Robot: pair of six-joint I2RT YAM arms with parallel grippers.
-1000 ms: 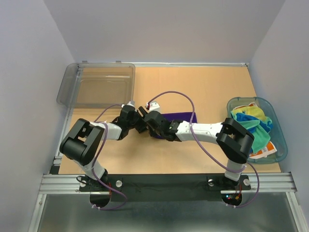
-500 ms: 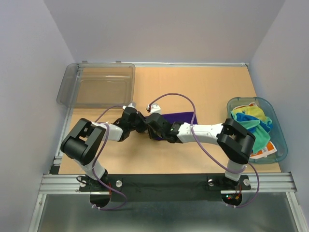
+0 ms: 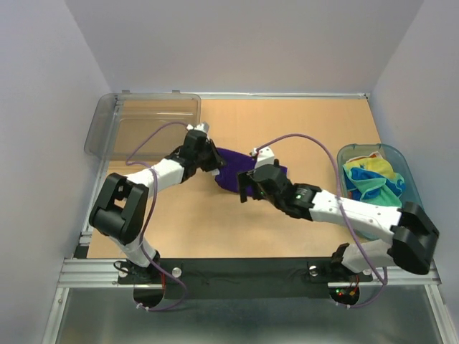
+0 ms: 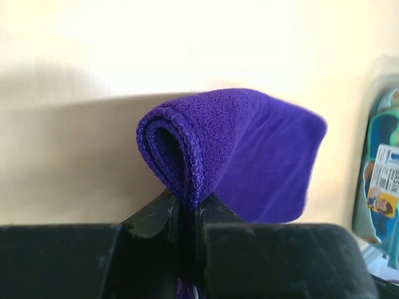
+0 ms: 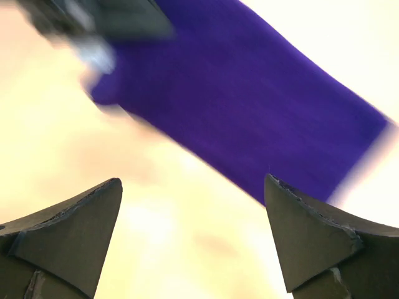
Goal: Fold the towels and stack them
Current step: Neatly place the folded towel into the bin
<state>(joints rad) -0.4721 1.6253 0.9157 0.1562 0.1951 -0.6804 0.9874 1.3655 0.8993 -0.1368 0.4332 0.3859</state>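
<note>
The purple towel (image 3: 238, 169) lies mid-table with its left end lifted and doubled over. My left gripper (image 3: 209, 155) is shut on that doubled edge. In the left wrist view the rolled purple hem (image 4: 181, 146) sticks up out of the closed left gripper (image 4: 187, 204). My right gripper (image 3: 246, 188) hangs open just in front of the towel and holds nothing. In the right wrist view the right gripper (image 5: 192, 187) has bare table between its fingers, with the purple towel (image 5: 243, 106) beyond them. More towels (image 3: 373, 179), green, blue and white with orange, sit bunched in the teal basket (image 3: 418, 215).
A clear grey plastic bin (image 3: 143, 125) stands at the back left, close behind my left arm. The teal basket sits against the right edge of the table. A purple cable (image 3: 301, 140) loops over the right arm.
My left gripper closed on the purple towel's left edge and carried it up and toward the back. My right gripper opened, let go and drew back to the right.
</note>
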